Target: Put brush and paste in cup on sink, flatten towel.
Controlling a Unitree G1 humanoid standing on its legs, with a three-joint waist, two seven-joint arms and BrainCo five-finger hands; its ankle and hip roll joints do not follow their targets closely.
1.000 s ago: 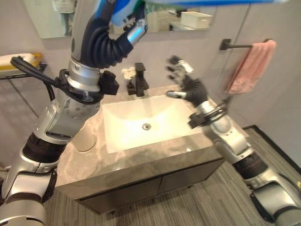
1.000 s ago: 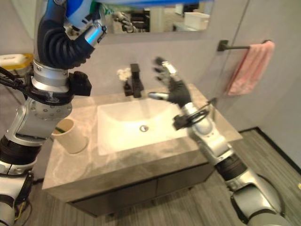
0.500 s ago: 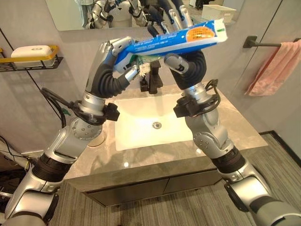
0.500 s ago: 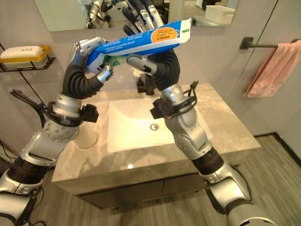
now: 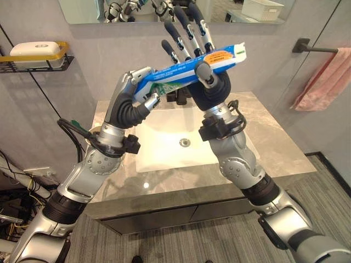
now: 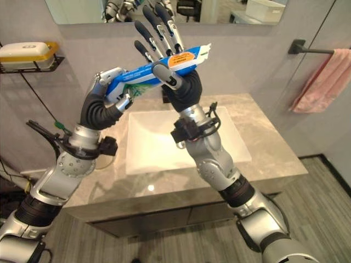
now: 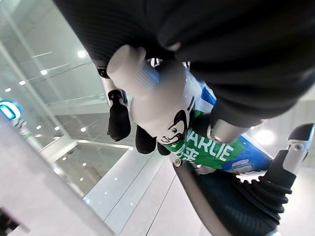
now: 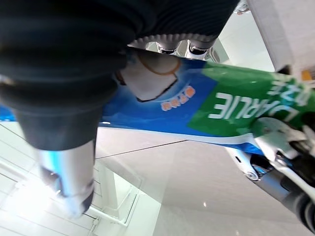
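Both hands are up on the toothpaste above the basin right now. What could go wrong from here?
1. The right hand meets the toothpaste tube with straight fingers and a thumb across it; if the left hand, curled round the other end, lets go early, the tube could drop into the sink basin.
2. The cup sits low behind the left arm, so lowering the tube there risks knocking it.

The paste tube (image 5: 189, 68) looks like smooth, shiny plastic. The worktop (image 5: 274, 148) is grey stone with a gloss. The sink (image 5: 164, 145) is smooth and white. The pink towel (image 5: 323, 79) is soft cloth.
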